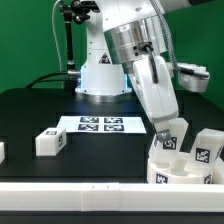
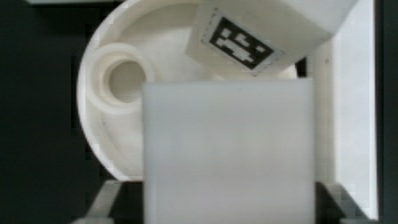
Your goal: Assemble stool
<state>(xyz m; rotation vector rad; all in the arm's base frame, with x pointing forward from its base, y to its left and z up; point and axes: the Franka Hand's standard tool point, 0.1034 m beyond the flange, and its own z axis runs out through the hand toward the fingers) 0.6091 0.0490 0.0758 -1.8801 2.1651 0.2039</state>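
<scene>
The held leg, a plain white block, fills the wrist view, clamped on both sides by the grey fingers of the hand.
Behind the held leg lies the round white seat with a leg hole near its rim showing, and a tagged leg overlaps the seat's rim. In the exterior view the hand hangs at the lower right of the frame, holding the held leg upright right at the seat; whether the two touch cannot be told. A loose leg lies on the black bench at the exterior view's left, well apart from the seat, with the marker board between them. A white rail runs along the bottom edge.
</scene>
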